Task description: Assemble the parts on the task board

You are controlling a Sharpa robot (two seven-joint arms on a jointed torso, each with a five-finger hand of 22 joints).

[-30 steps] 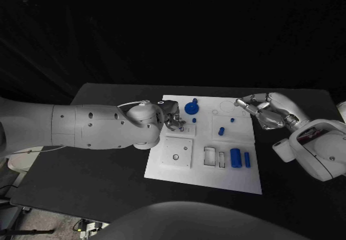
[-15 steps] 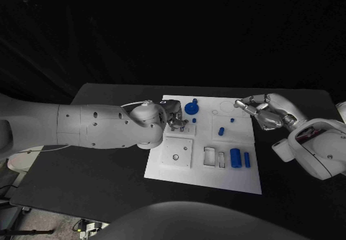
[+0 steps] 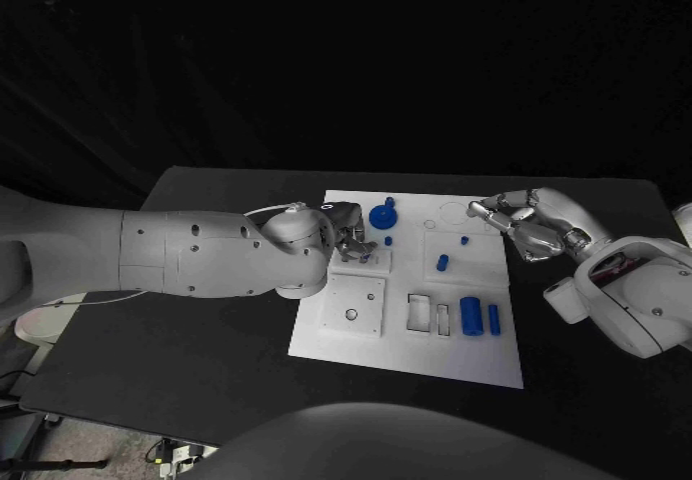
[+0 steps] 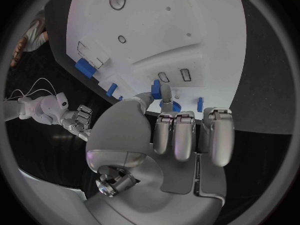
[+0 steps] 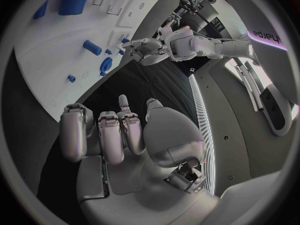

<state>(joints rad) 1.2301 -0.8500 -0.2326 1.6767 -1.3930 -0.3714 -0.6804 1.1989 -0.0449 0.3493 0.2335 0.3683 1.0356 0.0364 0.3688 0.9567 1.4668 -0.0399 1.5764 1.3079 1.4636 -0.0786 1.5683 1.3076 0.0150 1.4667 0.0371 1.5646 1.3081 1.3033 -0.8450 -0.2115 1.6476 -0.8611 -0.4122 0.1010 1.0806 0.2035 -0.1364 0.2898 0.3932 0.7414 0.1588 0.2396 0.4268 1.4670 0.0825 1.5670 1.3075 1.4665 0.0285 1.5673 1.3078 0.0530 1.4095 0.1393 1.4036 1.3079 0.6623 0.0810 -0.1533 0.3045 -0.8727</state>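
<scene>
Change: left hand [image 3: 351,243] has edged slightly toward the board's middle since a second ago; right hand [image 3: 522,222] is unchanged.
Tabletop [image 3: 202,340]: black, carries the white task board [image 3: 411,355].
Left wrist view: fingertips pinch a small blue part [image 4: 157,90], hidden from the head camera.
Right hand: fingers curled, holding nothing, at the board's far right edge.
Writing: partly legible lettering on the arm [image 5: 265,35].

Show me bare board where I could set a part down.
Free: the board's near strip, below the grey plate and the big cylinder. Crowded: the far half, around the left robot hand and blue disc.
</scene>
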